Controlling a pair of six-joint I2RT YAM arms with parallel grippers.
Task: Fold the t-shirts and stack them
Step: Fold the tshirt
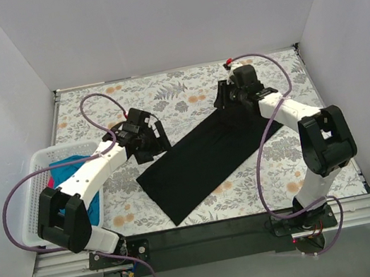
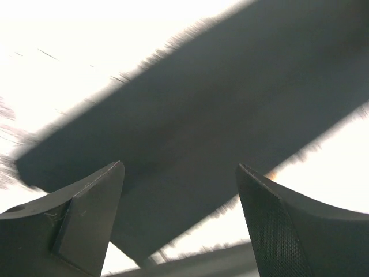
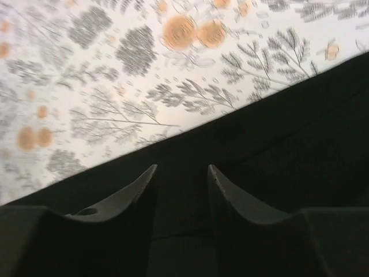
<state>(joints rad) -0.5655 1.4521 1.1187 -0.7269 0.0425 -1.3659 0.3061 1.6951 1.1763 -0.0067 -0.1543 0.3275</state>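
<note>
The left jaws stand wide apart with nothing between them, hovering just over the black t-shirt; that wrist view is smeared and washed out, so the cloth reads only as a dark band with fuzzy edges; the right jaws are parted by a narrow gap low over the same shirt, and black cloth against black fingers makes it hard to tell if they touch it, though nothing looks pinched; the shirt lies folded into a long strip slanting from near the middle of the worktop's near edge toward its far right corner, the left arm at its left long edge, the right arm covering its far end; bare floral worktop lies open along the far edge and in the near right corner; at the left edge a white basket holds the teal t-shirt and a scrap of pink cloth, both largely hidden behind the left arm; purple cables loop beside each arm.
</note>
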